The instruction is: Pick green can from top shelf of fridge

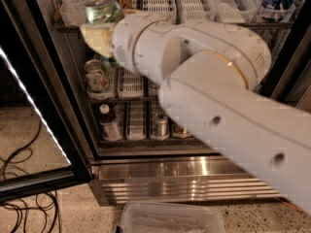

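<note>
The green can (103, 12), pale green with a shiny silver lid, is tilted at the upper left, in front of the left end of the top shelf (194, 1). My gripper (100, 27) is shut on it, with a pale finger (97, 40) under and around the can's lower part. My big white arm (209, 81) crosses the open fridge (194, 178) from the lower right and hides much of the middle racks.
A short white can with green and red marks (95, 76) stands on the middle rack. A white-capped bottle (109, 123) and a small can (160, 125) stand lower. The glass door with its light strip (29, 96) stands open at left. A clear plastic bin (170, 220) and cables (24, 164) lie on the floor.
</note>
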Motion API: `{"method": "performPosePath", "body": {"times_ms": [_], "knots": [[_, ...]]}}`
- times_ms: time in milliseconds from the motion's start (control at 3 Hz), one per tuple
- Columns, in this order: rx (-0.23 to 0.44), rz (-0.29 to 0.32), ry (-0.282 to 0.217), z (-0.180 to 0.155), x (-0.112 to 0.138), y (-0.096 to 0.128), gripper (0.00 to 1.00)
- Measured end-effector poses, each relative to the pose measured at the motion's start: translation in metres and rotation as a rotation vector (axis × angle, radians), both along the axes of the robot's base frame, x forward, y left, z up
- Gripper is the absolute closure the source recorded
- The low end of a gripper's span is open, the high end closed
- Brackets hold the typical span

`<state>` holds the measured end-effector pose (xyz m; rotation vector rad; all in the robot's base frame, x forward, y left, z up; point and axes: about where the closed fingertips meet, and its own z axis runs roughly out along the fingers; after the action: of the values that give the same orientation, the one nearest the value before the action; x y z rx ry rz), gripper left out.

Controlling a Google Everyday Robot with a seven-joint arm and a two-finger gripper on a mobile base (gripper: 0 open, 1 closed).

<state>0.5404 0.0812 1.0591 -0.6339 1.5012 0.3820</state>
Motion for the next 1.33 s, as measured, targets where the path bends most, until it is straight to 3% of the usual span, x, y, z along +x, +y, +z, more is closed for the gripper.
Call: {"method": "performPosePath", "body": {"times_ms": [333, 667, 1000, 1333], "knots": [[-0.008, 0.053, 0.105, -0.025, -0.052, 0.038, 1.0], [-0.008, 0.053, 0.105, -0.025, -0.052, 0.038, 1.0], [-0.002, 0.015, 0.113, -0.026, -0.062, 0.024, 1.0], [0.033, -0.02, 0.137, -0.031, -0.09, 0.008, 1.0]]}}
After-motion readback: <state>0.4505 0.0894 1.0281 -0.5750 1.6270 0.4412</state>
